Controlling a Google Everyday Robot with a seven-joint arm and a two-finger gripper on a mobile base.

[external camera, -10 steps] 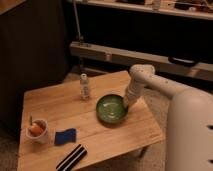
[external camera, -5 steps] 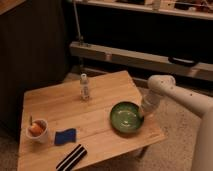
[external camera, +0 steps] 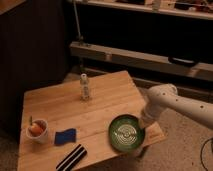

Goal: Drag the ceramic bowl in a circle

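Observation:
The green ceramic bowl (external camera: 128, 133) sits on the wooden table (external camera: 100, 112) close to its front right corner, upright, with pale concentric rings inside. My white arm reaches in from the right. The gripper (external camera: 144, 125) is down at the bowl's right rim, touching it. The arm's wrist hides the fingers.
A small clear bottle (external camera: 85, 87) stands at the table's middle back. A white cup with orange content (external camera: 37, 131) is at the front left. A blue sponge (external camera: 65, 136) and a black striped item (external camera: 71, 159) lie near the front edge. A dark shelf runs behind.
The bowl has moved from the table's middle right toward the front right corner, with the gripper going along at its right rim.

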